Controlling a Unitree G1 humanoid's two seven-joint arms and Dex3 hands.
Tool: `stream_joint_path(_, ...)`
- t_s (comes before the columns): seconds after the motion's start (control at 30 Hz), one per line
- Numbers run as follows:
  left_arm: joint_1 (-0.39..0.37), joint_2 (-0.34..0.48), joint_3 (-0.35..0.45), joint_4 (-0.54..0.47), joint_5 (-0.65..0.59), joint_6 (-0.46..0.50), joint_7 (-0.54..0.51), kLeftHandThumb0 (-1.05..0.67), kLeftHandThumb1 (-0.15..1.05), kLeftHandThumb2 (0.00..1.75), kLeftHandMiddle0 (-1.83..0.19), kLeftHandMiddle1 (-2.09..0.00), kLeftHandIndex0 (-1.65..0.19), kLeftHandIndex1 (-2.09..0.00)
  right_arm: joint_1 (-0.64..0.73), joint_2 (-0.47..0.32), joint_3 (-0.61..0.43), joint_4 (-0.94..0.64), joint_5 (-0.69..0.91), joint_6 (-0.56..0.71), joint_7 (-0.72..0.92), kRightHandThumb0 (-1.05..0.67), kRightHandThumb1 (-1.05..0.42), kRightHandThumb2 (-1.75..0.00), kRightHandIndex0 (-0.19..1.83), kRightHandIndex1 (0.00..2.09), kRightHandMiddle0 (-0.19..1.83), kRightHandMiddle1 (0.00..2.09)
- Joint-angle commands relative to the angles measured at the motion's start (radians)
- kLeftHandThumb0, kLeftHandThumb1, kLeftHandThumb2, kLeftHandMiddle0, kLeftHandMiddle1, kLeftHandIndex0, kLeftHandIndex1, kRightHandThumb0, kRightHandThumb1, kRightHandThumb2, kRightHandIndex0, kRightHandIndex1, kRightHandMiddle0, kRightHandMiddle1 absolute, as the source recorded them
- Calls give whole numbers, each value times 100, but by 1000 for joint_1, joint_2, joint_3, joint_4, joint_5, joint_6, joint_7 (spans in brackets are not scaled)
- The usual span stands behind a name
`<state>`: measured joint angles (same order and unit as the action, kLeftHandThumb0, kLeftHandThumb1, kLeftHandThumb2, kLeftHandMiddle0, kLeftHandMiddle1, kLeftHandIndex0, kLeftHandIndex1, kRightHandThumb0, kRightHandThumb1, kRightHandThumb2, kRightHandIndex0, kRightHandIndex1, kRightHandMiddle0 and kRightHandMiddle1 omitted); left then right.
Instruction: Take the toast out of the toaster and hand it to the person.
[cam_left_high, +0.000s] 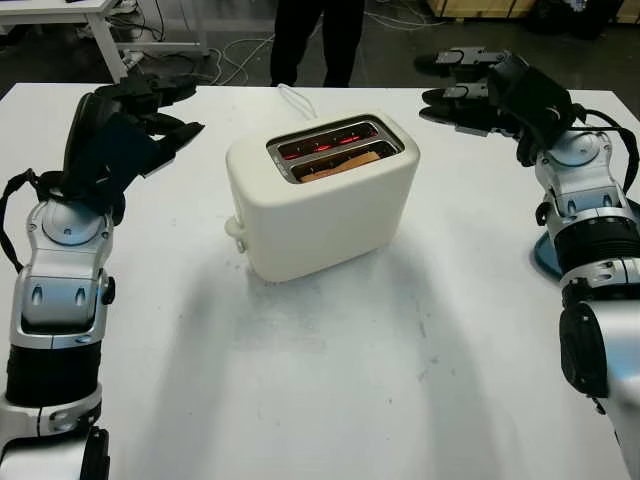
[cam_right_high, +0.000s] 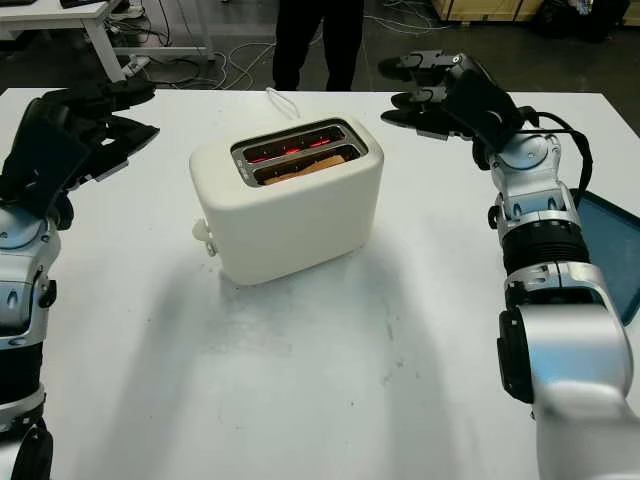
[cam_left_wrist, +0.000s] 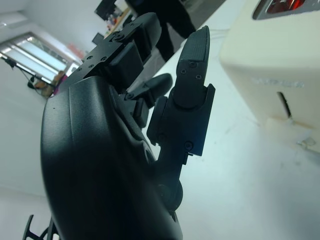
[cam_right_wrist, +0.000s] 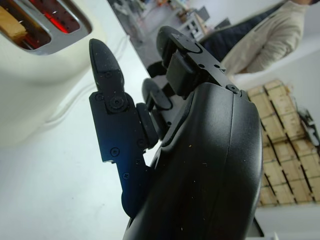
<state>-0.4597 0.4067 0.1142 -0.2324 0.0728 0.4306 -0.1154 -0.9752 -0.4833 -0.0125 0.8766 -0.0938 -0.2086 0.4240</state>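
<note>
Right hand (cam_right_high: 425, 95) beside toaster (cam_right_high: 290, 200) (toast (cam_right_high: 300, 168) inside)

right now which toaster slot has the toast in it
The slot nearer the robot: a brown slice of toast sits in it. The slot farther from the robot shows just glowing red elements.

We could not read any text, label, brand, number or sign in these pictures. On the side of the toaster (cam_left_wrist: 272, 80) we saw a faint raised marking just above the lever slot, but its letters were too weak for us to make out.
</note>
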Motion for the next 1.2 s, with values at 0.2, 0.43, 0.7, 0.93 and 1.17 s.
stream_joint_path(0.2,8,-14,-20,-43,11,55,-9,-48,92,8,-46,-80,-76,-6,36,7,8,-97,4,86,0,-41,-88,0,65,4,61,1)
stream_joint_path(0.43,-3,-16,-17,-47,6,55,-19,-45,92,10,-45,-81,-74,-5,64,23,7,-188,19,167,14,-38,-87,0,65,3,61,0)
stream_joint_path(0.7,-19,-10,-9,-19,6,-16,-18,-50,92,8,-45,-85,-74,-5,88,21,-9,-253,24,211,3,-30,-89,0,61,1,57,0)
stream_joint_path(0.93,-24,-17,-2,-7,0,-42,-17,-51,92,6,-38,-93,-73,-5,112,25,-17,-295,25,234,-5,-31,-90,0,59,0,54,0)
stream_joint_path(1.17,-25,-11,-6,-9,4,-38,-20,-48,92,7,-35,-95,-71,-4,114,23,-18,-282,26,212,-6,-28,-90,0,61,1,54,1)
